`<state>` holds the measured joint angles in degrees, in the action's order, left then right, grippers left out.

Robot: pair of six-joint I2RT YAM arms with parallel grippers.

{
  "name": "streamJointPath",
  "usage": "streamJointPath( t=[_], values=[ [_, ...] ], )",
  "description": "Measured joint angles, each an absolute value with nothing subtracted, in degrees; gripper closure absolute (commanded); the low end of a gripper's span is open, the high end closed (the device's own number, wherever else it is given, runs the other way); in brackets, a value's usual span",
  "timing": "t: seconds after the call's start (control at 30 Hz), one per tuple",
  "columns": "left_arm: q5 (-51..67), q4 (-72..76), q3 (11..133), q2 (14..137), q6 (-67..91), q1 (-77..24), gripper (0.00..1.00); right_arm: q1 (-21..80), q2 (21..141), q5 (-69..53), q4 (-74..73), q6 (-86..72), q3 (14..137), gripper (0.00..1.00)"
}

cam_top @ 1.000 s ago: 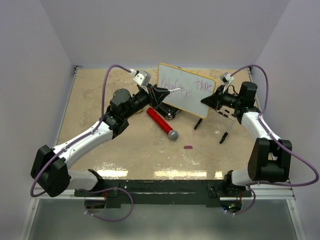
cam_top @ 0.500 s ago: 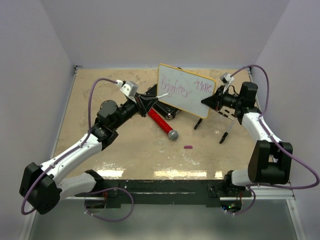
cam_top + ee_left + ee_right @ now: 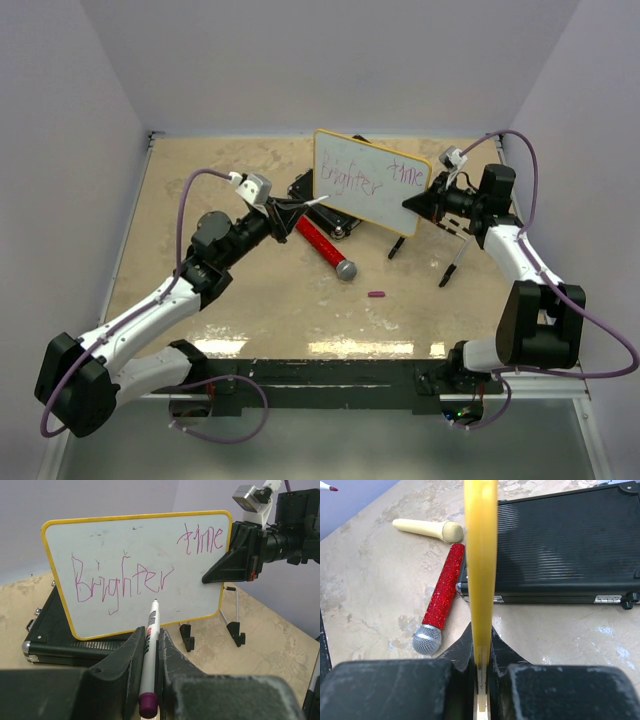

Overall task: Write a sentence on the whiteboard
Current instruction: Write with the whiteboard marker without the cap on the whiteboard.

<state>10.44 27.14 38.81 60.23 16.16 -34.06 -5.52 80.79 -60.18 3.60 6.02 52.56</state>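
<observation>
Backing off toward the near left, the left gripper (image 3: 290, 208) is now sitting clear of the whiteboard (image 3: 365, 205), where a second ago it was crowding the board's left edge; the right gripper (image 3: 418, 203) is keeping its place.

Across the white face the sentence (image 3: 120, 582) is reading "Brighter" in large purple-magenta letters, with "time" (image 3: 202, 539) smaller at the upper right. Red lettering is showing on the marker (image 3: 149, 665) barrel, too small to read.

The left wrist view is giving the writing head-on, along with the black clip feet (image 3: 187, 637) standing on the table (image 3: 200, 190) below the board. The right wrist view is showing none of that, only the yellow rim edge-on, with a black case (image 3: 560, 545) lying on one side of it and a red glitter microphone (image 3: 442, 587) and a cream microphone (image 3: 427, 528) on the other. Only the overhead view is catching a small purple cap (image 3: 376, 294) lying alone nearer the arms.

The left gripper's fingers are clamping the marker between them — tip pointing at the board, not touching it. The right gripper is pinching the board's right edge tight, holding it upright and facing the left arm — partly over the black case.
</observation>
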Motion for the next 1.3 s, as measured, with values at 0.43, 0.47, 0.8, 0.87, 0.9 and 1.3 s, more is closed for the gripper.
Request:
streamJointPath(
  t=[0.43,0.47,0.8,0.87,0.9,1.3],
  values=[
    [9.47,29.23,36.38,58.74,15.88,-33.76,1.0,-5.52,80.79,-61.49,2.59,7.4,52.56,1.0],
    [9.43,29.43,36.16,58.59,15.88,-33.76,1.0,-5.52,80.79,-61.52,2.57,7.51,52.56,1.0],
    [9.17,29.52,34.79,57.71,15.94,-33.3,1.0,-5.52,80.79,-61.52,2.55,7.6,52.56,1.0],
    [9.15,29.52,34.79,57.39,15.97,-33.26,1.0,-5.52,80.79,-61.52,2.55,7.6,52.56,1.0],
    [9.17,29.54,34.76,57.23,16.01,-33.21,1.0,-5.52,80.79,-61.52,2.55,7.6,52.56,1.0],
    [10.04,30.85,32.58,55.31,18.98,-31.88,1.0,-5.52,80.79,-61.52,2.57,7.55,52.56,1.0]
  ],
)
